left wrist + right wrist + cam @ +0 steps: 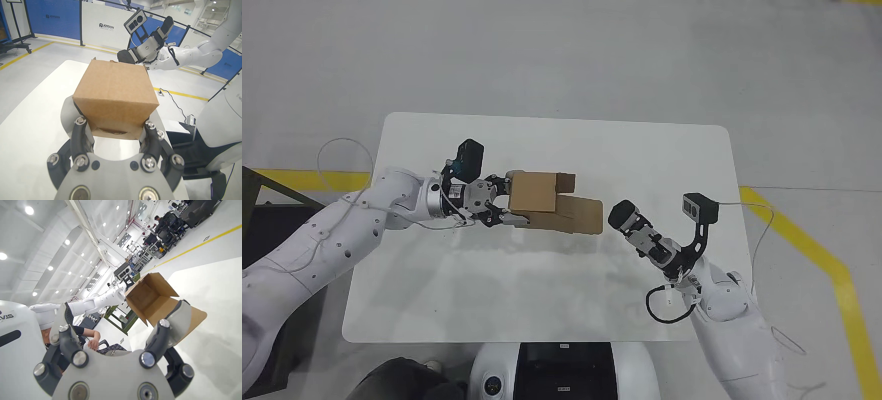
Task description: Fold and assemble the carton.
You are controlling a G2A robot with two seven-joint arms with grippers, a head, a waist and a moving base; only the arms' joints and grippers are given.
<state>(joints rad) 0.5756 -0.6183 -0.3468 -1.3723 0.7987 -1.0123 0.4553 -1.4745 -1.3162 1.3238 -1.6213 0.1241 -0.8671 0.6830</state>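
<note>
A brown corrugated-cardboard carton was held up a little left of the middle of the white round-cornered table, already squared up into a box shape. The left gripper held it by its closed end, one finger pressed against each opposite side wall. In the left wrist view that end showed a tucked-in panel with a torn-looking slot along its lower edge. The box was held well above the table.

The far end was open, showing a bare cardboard interior with short side flaps standing out. A long lid flap lay out flat towards the right gripper. That gripper was just beside the flap's free edge, its fingers spread wide with nothing between them.
</note>
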